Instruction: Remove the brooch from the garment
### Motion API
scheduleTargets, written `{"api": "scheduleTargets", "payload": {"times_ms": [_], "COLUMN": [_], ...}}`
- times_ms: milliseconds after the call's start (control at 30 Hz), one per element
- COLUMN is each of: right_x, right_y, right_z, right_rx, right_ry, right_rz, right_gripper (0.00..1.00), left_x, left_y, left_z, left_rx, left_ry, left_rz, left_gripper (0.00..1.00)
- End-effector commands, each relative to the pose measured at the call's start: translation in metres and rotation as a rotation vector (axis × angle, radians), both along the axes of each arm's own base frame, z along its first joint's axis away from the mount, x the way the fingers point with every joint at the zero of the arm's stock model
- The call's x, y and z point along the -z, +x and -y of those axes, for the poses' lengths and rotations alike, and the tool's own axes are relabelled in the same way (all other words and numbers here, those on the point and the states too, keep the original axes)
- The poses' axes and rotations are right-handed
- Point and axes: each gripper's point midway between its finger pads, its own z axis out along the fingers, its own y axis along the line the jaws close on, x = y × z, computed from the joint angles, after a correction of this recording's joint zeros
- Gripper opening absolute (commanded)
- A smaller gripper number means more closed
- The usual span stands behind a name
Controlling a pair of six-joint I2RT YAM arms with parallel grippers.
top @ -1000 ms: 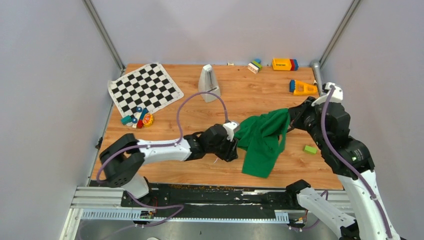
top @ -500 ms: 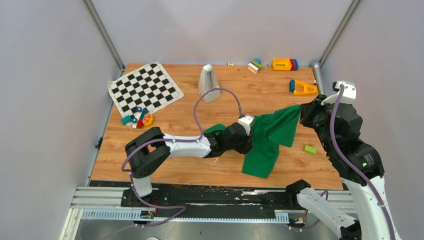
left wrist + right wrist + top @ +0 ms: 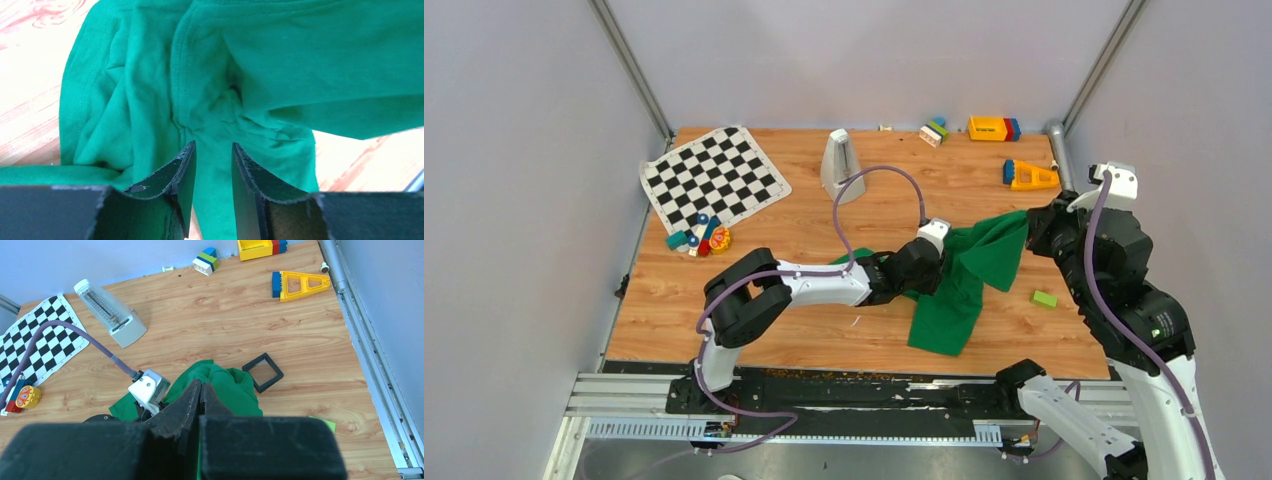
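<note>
The green garment (image 3: 964, 275) hangs from my right gripper (image 3: 1030, 226), which is shut on its upper edge and holds it above the table; the lower part drapes onto the wood. In the right wrist view the shut jaws (image 3: 201, 385) pinch the green cloth (image 3: 235, 385). My left gripper (image 3: 932, 268) reaches in at the garment's left side. In the left wrist view its jaws (image 3: 213, 145) stand a little apart with nothing between them, close to the bunched folds (image 3: 280, 75). The brooch is hidden in every view.
A plain black square frame (image 3: 262, 372) lies on the table by the garment. A small green block (image 3: 1044, 298) lies at the right. A chequered mat (image 3: 714, 178), toy blocks (image 3: 699, 238), a metronome (image 3: 841, 168) and yellow pieces (image 3: 1030, 176) lie farther back.
My left arm has stretched to the right, into the garment's left side. My right gripper first pulled the cloth's edge up and to the right, then held still.
</note>
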Motion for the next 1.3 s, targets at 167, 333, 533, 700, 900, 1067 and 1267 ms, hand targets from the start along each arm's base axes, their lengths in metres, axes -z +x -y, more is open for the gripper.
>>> {"api": "scheduleTargets", "payload": {"times_ms": [167,333,533,700,900,1067,1267], "right_x": [-0.011,-0.004,0.009,0.015,0.021,0.018,-0.014], "right_y": [-0.004,0.000,0.007,0.015,0.024,0.015,-0.034], "right_z": [0.004,0.002,0.000,-0.012,-0.027,-0.051,-0.093], "right_rx": [-0.003,-0.003,0.015,0.005,-0.036,-0.170,-0.492], "right_ry": [-0.008,-0.014,-0.010,0.044,0.087,0.152,0.268], "right_rz": [0.043,0.021,-0.018,-0.051,-0.077,-0.089,-0.042], "right_gripper": [0.00,0.00,0.00,0.00,0.00,0.00,0.00], "left_x": [0.014,0.029,-0.017,-0.096,-0.170,-0.225,-0.283], "left_y": [0.027,0.023,0.014,0.022,0.041,0.032,0.008], "left_z": [-0.001,0.002,-0.005,-0.059,-0.174,-0.245,-0.322], "left_rx": [-0.040,-0.001,0.083,0.158,0.040,-0.025,-0.240], "left_ry": [0.043,0.041,-0.012,-0.151,-0.115,-0.073,0.072], "left_rz": [-0.007,-0.054,-0.064,-0.150,-0.107,-0.052,0.085], "left_gripper": [0.44,0.30,0.00,0.00,0.00,0.00,0.00]}}
